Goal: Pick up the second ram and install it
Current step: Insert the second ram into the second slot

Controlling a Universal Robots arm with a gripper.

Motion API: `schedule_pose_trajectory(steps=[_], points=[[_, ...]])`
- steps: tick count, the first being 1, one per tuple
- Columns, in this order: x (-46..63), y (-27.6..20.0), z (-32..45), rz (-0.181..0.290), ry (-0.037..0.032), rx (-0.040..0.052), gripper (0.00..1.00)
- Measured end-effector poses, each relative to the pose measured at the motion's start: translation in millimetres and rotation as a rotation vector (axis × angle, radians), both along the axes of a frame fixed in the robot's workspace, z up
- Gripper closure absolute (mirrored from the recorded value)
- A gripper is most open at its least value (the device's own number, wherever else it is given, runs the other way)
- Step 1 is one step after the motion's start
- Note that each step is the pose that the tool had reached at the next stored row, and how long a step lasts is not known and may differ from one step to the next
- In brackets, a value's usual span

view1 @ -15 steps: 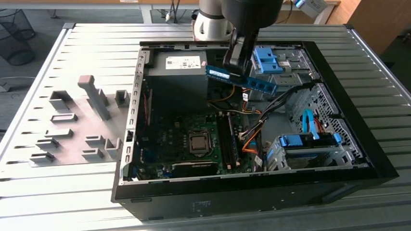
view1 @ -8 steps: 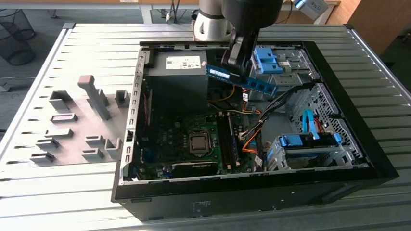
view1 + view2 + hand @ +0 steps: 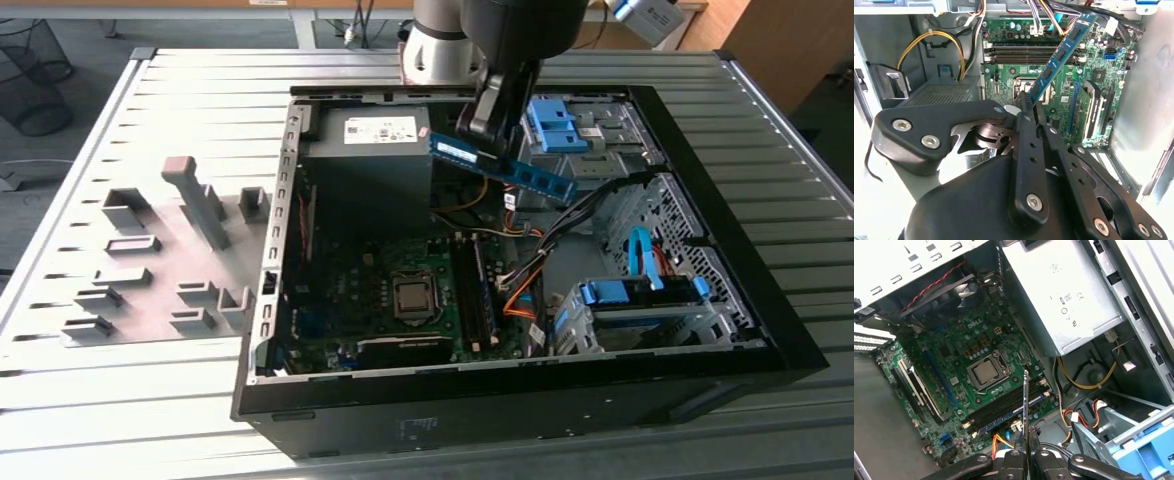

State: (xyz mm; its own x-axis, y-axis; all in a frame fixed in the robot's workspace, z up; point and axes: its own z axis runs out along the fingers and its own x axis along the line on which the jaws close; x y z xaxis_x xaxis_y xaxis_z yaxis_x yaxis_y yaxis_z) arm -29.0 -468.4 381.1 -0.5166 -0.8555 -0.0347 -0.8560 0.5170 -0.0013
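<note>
A broad table (image 3: 160,390) of pale grey ribbed slats takes up most of the exterior view and serves as the landmark. Daylight falls evenly across its slats, with soft shadows. Beyond the table's far corner on the exterior view's left, a dark wire-mesh waste basket (image 3: 34,75) stands on a grey floor (image 3: 94,40). Beyond the table's far corner on the exterior view's right stands a brown wooden panel (image 3: 787,45). Thin furniture legs (image 3: 304,25) rise behind the table's far edge.
</note>
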Motion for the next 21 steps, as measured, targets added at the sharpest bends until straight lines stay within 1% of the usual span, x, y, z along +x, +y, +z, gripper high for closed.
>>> schedule_pose_trajectory(steps=[21], points=[[0.0, 0.0, -0.1, -0.113, 0.0, 0.0, 0.86]])
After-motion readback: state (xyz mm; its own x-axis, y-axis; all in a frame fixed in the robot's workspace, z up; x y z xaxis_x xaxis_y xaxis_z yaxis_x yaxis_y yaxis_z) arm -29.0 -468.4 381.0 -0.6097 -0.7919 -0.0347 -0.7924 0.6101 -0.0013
